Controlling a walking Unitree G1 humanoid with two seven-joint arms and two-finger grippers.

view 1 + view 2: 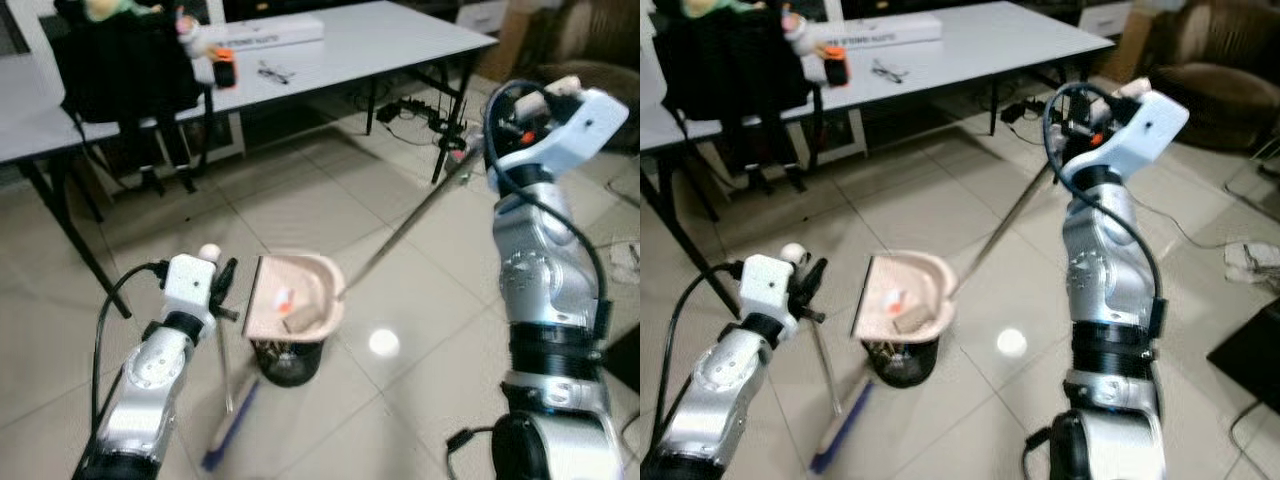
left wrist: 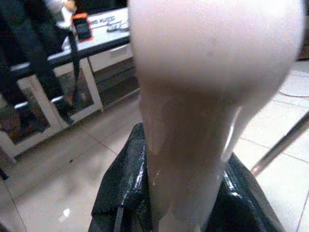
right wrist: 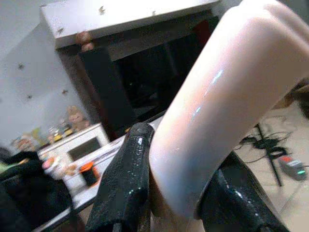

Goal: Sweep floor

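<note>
A pink dustpan [image 1: 300, 290] on a long metal pole [image 1: 410, 215] hangs tilted over a small black bin [image 1: 288, 362]. An orange scrap [image 1: 283, 297] lies in the pan. My right gripper [image 3: 178, 193] is raised at the right, shut on the pole's pink grip [image 3: 227, 96], with black fingers [image 3: 125, 183] on either side. My left gripper [image 2: 186, 203] is low at the left, shut on the broom's pink handle [image 2: 193, 121]. The broom's thin shaft [image 1: 224, 370] runs down to a blue brush [image 1: 230, 432] on the tiles beside the bin.
A white table [image 1: 400, 35] stands behind, with a long box [image 1: 265, 35], glasses and an orange item [image 1: 224, 70] on it. A black backpack [image 1: 125, 70] sits on its left part. Cables and a power strip [image 1: 410, 108] lie under it. A brown armchair [image 1: 1210, 60] is far right.
</note>
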